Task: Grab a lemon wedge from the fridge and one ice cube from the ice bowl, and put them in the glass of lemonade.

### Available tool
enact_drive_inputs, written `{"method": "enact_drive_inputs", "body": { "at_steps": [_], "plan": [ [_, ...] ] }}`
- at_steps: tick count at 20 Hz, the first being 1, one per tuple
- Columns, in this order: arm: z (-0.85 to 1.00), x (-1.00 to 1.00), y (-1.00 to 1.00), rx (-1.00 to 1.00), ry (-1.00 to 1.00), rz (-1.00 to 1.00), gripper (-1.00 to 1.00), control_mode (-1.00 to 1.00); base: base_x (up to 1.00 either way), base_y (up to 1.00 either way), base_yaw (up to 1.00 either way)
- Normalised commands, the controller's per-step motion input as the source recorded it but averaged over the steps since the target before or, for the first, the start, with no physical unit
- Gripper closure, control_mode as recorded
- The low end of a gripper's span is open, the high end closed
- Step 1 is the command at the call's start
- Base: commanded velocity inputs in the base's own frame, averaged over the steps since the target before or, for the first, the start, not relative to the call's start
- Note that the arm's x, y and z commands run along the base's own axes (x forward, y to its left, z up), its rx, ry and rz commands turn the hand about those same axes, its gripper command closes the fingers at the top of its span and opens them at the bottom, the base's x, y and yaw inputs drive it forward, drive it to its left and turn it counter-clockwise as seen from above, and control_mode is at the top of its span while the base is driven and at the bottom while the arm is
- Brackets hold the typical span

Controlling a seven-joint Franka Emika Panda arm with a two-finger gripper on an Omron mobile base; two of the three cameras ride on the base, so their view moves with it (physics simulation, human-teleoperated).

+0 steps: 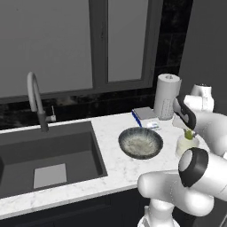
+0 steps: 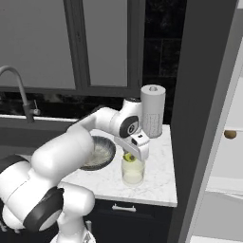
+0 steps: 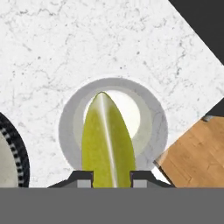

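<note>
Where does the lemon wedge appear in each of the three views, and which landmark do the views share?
Left base view: the lemon wedge is at the right edge, in the gripper, just above the glass of lemonade.
Right base view: the wedge is near the centre, at the glass rim.
Hand view: the wedge is bottom centre, between the fingertips.
Shared landmark: the glass.

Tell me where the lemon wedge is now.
The lemon wedge is held between the gripper fingers, directly above the glass of lemonade, right of the ice bowl.
</note>
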Motion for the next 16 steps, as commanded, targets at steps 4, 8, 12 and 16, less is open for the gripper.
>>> {"method": "enact_drive_inputs", "body": {
  "at_steps": [4,8,12,16],
  "plan": [
    [-0.2,0.16,-0.03,0.0,0.06,0.0,1.0,-1.0,0.0,0.0,0.0],
    [-0.09,0.07,0.0,0.0,0.01,0.0,1.0,-1.0,0.0,0.0,0.0],
    [-0.06,0.01,0.0,0.0,0.0,0.0,1.0,-1.0,0.0,0.0,0.0],
    [-0.01,0.01,0.0,0.0,0.0,0.0,1.0,-1.0,0.0,0.0,0.0]
  ]
}}
